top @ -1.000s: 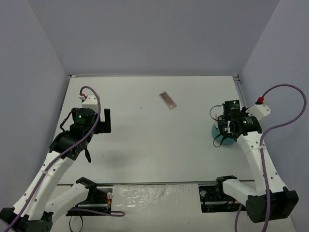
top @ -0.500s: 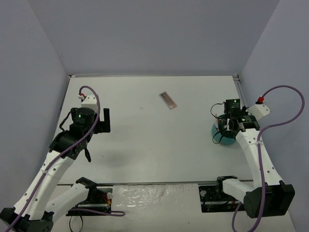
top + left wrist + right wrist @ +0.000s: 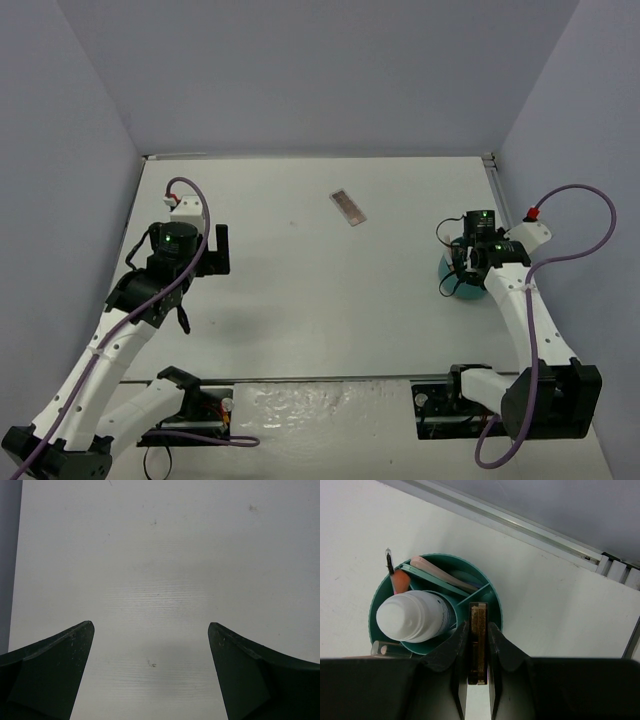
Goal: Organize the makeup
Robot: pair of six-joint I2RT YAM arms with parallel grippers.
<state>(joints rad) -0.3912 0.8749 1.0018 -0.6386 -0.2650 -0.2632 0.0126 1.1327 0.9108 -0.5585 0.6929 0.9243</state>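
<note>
Right claw [image 3: 478, 632] clamps one palette [image 3: 479, 652] on edge, likely to slot it upright into the tub [image 3: 377, 605] by the counter [image 3: 300, 290]'s right edge. Left claw [image 3: 151, 626] hangs spread; second palette [image 3: 348, 207] lies flat near the far edge.
</note>
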